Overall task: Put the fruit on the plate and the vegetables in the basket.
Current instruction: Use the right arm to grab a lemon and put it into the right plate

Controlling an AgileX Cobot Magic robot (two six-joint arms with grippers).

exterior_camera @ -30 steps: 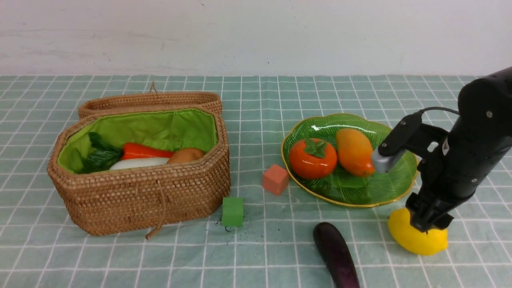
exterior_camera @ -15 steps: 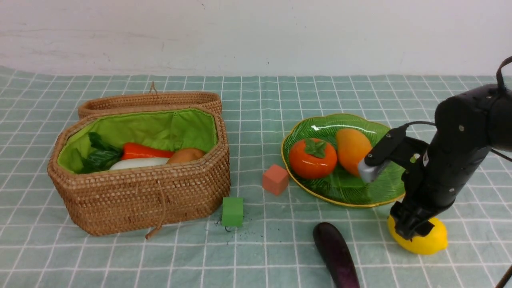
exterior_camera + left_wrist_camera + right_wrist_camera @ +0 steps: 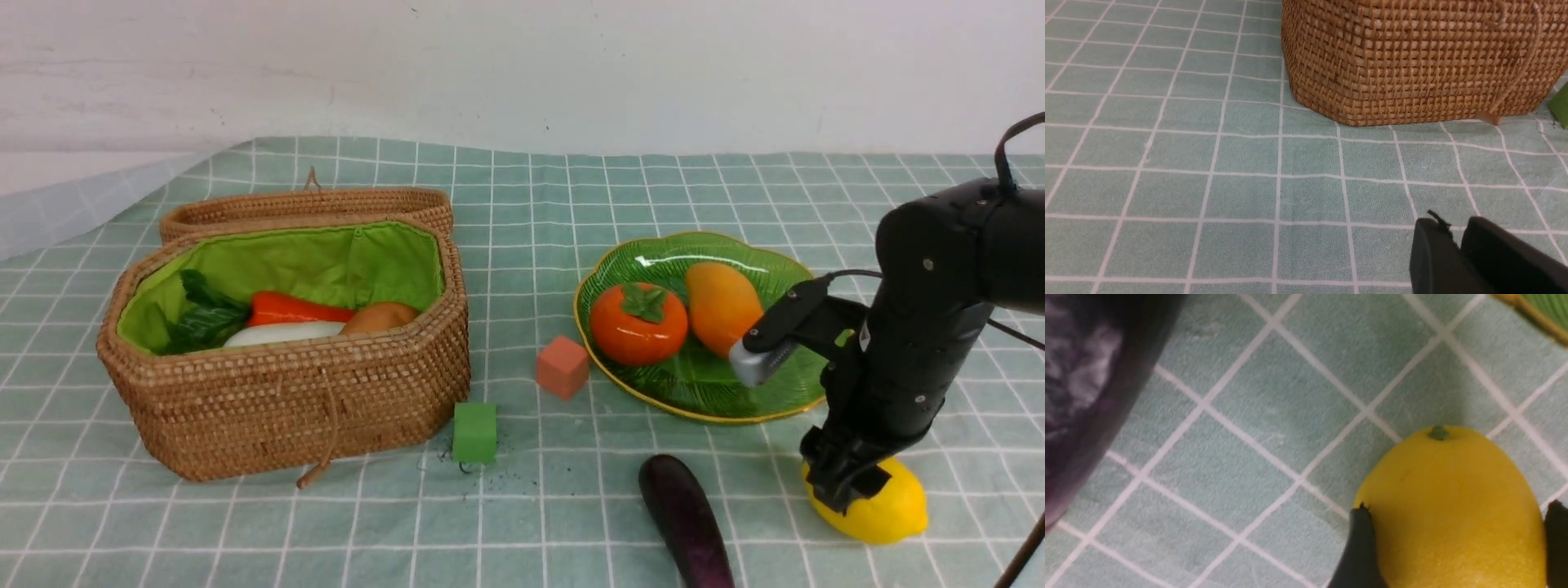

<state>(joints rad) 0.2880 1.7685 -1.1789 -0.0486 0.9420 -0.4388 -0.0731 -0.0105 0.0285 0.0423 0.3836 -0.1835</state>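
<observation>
Our right gripper [image 3: 1453,543] straddles the glossy yellow toy lemon [image 3: 1453,506], fingers wide on either flank; we should close squarely across its middle before lifting toward the ribbed green glass plate [image 3: 784,400].

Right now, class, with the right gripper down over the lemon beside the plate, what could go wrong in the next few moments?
1. The right gripper straddles the lemon, a fingertip on each flank; the smooth rounded fruit could squirt out as the jaws close.
2. The plate already holds the persimmon and mango; a carelessly placed lemon might knock them or roll off the shallow rim.
3. The eggplant lies close by; a swinging arm could nudge it.
</observation>
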